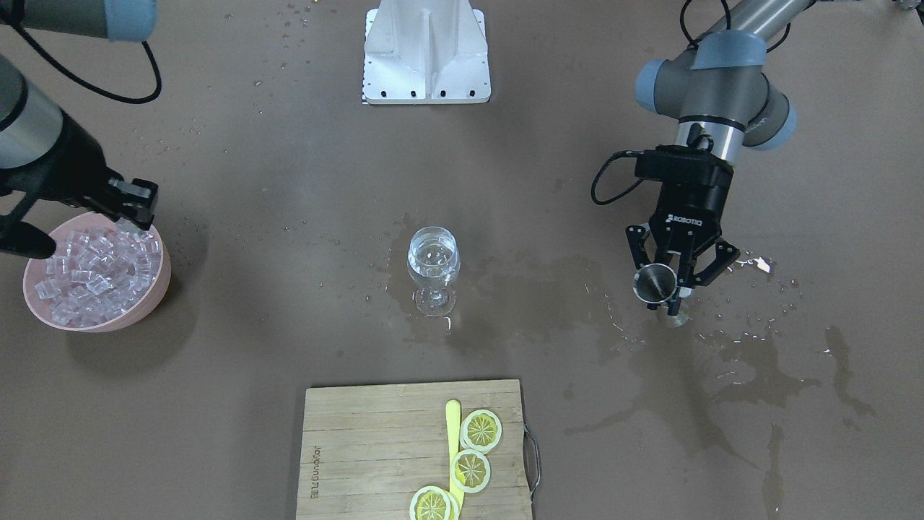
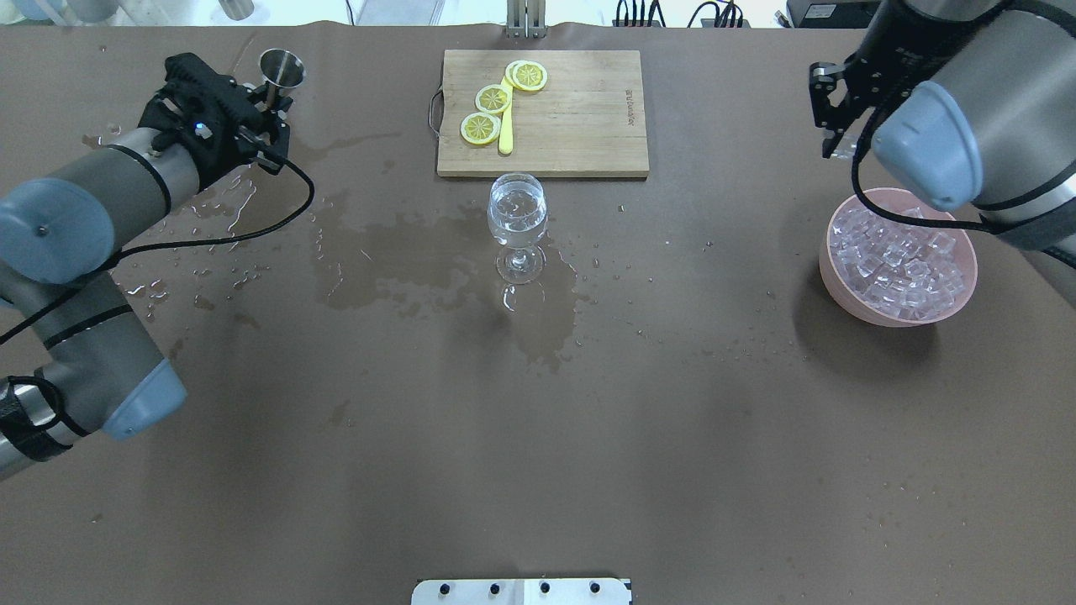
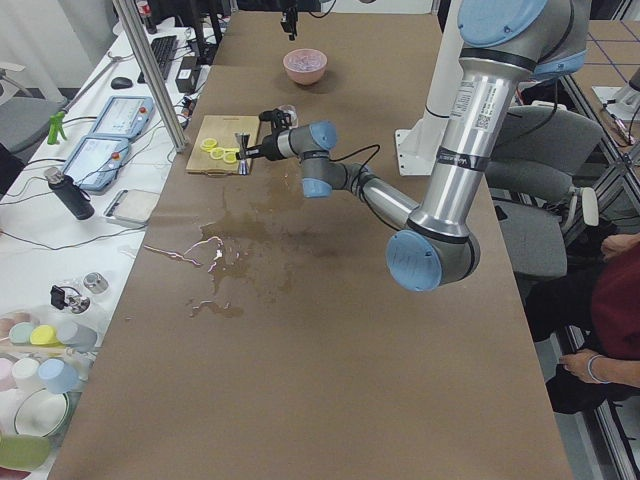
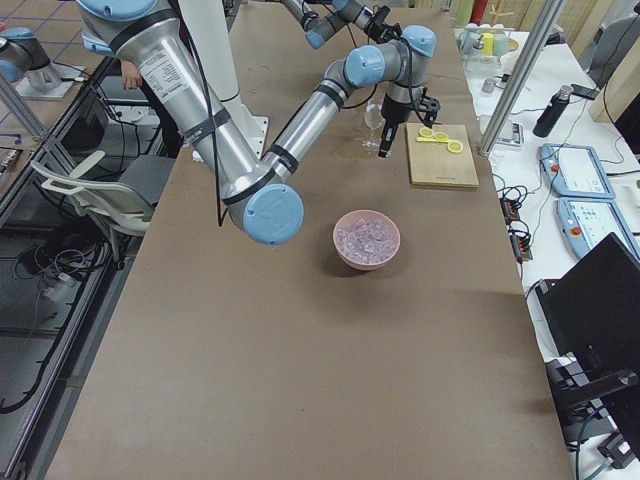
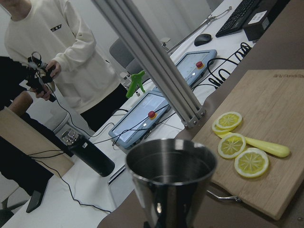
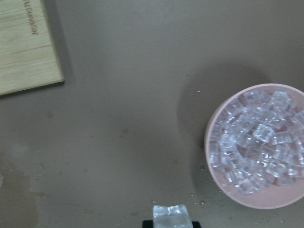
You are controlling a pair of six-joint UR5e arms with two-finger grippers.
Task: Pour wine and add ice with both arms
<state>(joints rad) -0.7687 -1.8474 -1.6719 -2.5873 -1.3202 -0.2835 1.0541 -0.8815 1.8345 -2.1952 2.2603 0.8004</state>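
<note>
The wine glass (image 1: 433,260) stands mid-table with a little clear wine (image 2: 517,210) in its bowl. My left gripper (image 1: 671,292) is shut on a steel jigger (image 1: 654,282) and holds it slightly tilted over wet table, far from the glass. In the left wrist view the jigger (image 5: 171,171) fills the foreground. The pink bowl (image 1: 160,285) is full of ice (image 1: 97,271). My right gripper (image 1: 133,209) hangs high by the bowl's rim. It is shut on one ice cube (image 6: 171,216), with the bowl (image 6: 213,156) off to one side below.
A wooden cutting board (image 1: 361,448) carries lemon slices (image 1: 480,430) and a yellow knife (image 1: 453,433), just across from the glass. Puddles and drops (image 1: 722,361) spread between the glass and the jigger. The white base (image 1: 426,50) is at the robot's edge. A person (image 5: 61,52) stands past the table.
</note>
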